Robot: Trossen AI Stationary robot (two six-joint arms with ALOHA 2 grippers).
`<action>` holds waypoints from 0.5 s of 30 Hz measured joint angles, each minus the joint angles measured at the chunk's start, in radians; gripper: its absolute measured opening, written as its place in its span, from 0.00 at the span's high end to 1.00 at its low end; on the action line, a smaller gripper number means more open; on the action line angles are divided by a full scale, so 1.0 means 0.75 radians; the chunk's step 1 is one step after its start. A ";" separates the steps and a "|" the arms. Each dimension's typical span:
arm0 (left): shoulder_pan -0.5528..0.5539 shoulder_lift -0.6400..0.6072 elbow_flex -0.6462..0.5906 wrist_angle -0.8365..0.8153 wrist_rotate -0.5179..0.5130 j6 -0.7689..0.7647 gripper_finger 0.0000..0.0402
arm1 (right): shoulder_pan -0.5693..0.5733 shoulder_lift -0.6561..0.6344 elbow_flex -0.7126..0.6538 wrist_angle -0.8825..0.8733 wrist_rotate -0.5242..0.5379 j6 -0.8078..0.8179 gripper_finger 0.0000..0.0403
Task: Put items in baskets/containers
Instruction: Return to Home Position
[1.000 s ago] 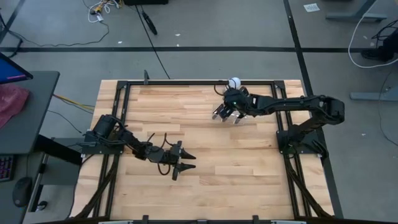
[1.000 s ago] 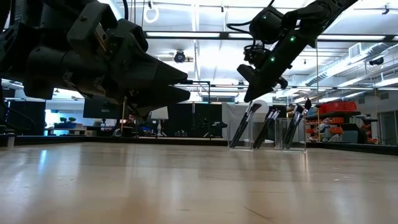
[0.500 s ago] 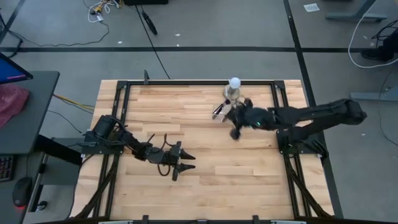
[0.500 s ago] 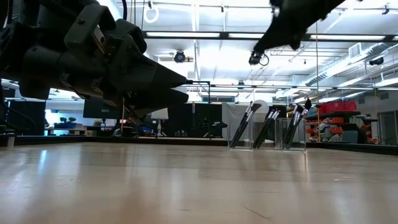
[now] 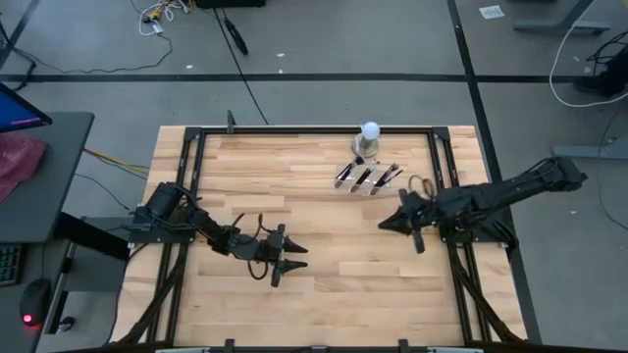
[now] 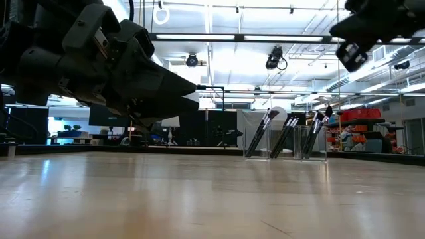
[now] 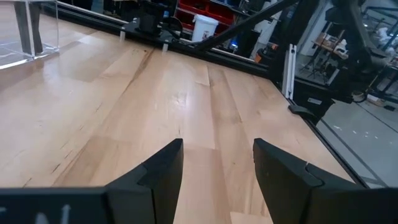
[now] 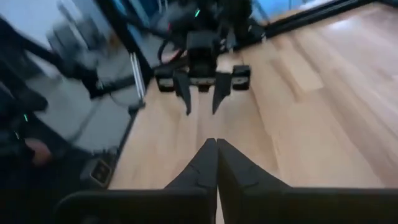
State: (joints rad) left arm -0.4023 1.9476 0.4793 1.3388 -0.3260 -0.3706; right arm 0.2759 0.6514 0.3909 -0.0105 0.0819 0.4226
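Dark makeup brushes (image 5: pixel 365 176) stand slanted in a clear tray (image 6: pixel 315 153) near the table's far edge. Their lower ends rest on the tray floor and their bristle tips (image 6: pixel 292 121) lean up to the right in the low view. My left gripper (image 5: pixel 292 265) hovers open over bare wood left of centre, nothing between its fingers (image 7: pixel 163 171). My right gripper (image 5: pixel 383 225) is shut and empty, pointing nearly level toward the table's left, near the right rail and nearer than the tray. Its closed fingers show in the right wrist view (image 8: pixel 216 146).
A white ball on a grey round base (image 5: pixel 369 131) stands at the far edge just behind the tray. Black frame rails (image 5: pixel 440 167) run along the table's sides. Bare wood (image 5: pixel 339 235) lies between the two grippers.
My right gripper has drawn away from above the tray toward the table's right and near side, rising a little. It has tipped from pointing down to nearly level. The brushes stay leaning in the tray.
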 joint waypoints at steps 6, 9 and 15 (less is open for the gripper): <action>0.003 0.000 0.000 0.000 -0.005 0.021 0.51 | -0.086 -0.305 -0.236 0.122 -0.099 0.032 0.99; 0.018 0.000 0.000 0.000 -0.009 0.020 0.51 | -0.107 -0.390 -0.315 0.119 -0.101 0.025 0.99; 0.042 0.000 0.000 0.000 -0.010 -0.015 0.51 | -0.124 -0.492 -0.424 0.180 -0.101 -0.049 0.99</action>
State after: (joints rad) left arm -0.3704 1.9476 0.4797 1.3392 -0.3332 -0.3816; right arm 0.1829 0.2822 0.0730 0.1246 0.0062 0.3855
